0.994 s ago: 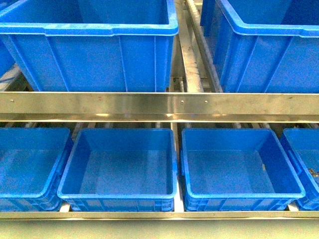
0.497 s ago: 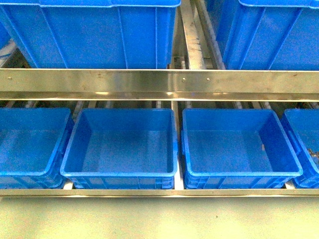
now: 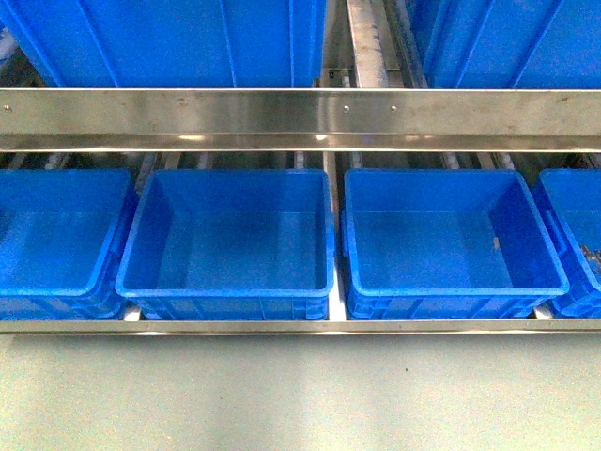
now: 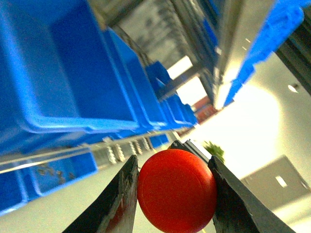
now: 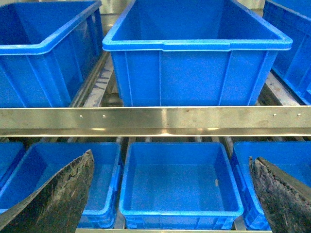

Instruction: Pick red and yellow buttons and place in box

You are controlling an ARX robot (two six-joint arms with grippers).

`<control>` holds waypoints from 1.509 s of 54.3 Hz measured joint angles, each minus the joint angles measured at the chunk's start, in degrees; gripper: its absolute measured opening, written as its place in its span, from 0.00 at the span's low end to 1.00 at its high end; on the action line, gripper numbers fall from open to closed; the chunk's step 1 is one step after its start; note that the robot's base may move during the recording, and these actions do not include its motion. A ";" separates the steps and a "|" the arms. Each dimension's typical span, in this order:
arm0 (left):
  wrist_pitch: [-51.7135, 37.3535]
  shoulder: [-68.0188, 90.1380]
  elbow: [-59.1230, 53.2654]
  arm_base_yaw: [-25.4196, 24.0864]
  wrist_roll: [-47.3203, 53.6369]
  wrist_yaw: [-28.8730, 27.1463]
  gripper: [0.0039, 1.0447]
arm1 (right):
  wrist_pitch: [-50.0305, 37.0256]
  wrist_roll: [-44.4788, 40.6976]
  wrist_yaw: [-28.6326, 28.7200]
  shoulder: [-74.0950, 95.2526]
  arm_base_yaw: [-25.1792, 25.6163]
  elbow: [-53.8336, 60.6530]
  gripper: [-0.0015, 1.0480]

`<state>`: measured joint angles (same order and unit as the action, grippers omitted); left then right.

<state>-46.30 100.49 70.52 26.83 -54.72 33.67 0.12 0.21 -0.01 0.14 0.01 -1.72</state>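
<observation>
left gripper (image 4: pixel 174 164) is squeezing a red button (image 4: pixel 177 190); right gripper (image 5: pixel 171 156) is hanging wide apart by blue bins (image 3: pixel 225 292) on a metal rack (image 3: pixel 300 113).

Glossy plastic bins (image 3: pixel 225 293), shiny metal rail (image 3: pixel 282 113)

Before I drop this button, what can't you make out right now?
- Front view: neither arm shows, so the red button cannot be placed relative to the bins.
- Speck in the right-centre bin: too small to name in the front or right wrist view.
- Debris in the far-right bin: cut off by the front view's edge.
- Upper-left bin: inside cut off by the front view's top edge.
</observation>
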 joint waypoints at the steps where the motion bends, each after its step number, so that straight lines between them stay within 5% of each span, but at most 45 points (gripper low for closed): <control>1: -0.57 0.11 0.46 1.01 -0.42 0.55 0.31 | 0.00 -0.02 0.00 0.00 0.00 0.00 0.93; 7: -1.44 0.68 3.13 5.79 -1.36 0.92 0.31 | 0.00 0.00 0.00 0.00 0.00 0.00 0.93; 17: -0.22 1.55 3.74 6.47 -1.33 -0.07 0.31 | 0.00 0.00 0.00 0.00 0.00 -0.02 0.93; 20: -0.02 1.66 3.74 6.08 -1.27 -0.20 0.31 | -0.46 2.40 -7.34 2.16 -1.92 -0.31 0.93; 26: 0.61 1.60 3.72 5.20 -0.68 0.09 0.31 | -20.04 2.01 -28.33 18.78 -5.38 -3.45 0.93; 33: 1.29 1.53 3.17 4.98 0.07 0.70 0.31 | -45.79 -8.70 -28.46 37.20 -5.44 -13.40 0.93; 37: 1.33 1.51 2.56 4.90 0.42 0.85 0.31 | -47.56 -7.50 -27.04 42.64 -3.87 -21.70 0.93; 44: 1.68 1.18 2.25 3.93 0.94 0.85 0.31 | -27.87 12.50 -21.94 46.05 4.76 -35.23 0.93; 48: 1.70 0.94 2.14 3.54 1.11 0.85 0.31 | -16.15 32.30 -15.93 48.22 11.23 -39.91 0.93; 54: 1.86 0.66 1.75 3.76 1.57 0.90 0.31 | -14.73 62.73 -8.90 50.18 13.79 -39.12 0.93; 59: 2.10 0.66 1.75 4.13 2.01 1.01 0.31 | -16.85 81.37 -9.16 50.64 9.77 -38.80 0.93; 75: 3.15 1.18 2.12 5.46 3.04 0.15 0.31 | -24.92 89.42 -13.33 59.80 -8.94 -39.45 0.93; 82: 3.15 1.68 3.06 5.73 3.02 -0.44 0.31 | -26.86 89.11 -13.53 63.17 -12.63 -40.70 0.93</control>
<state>-43.16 102.17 73.58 32.56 -51.70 33.23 -26.74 89.32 -13.54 63.31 -12.62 -42.41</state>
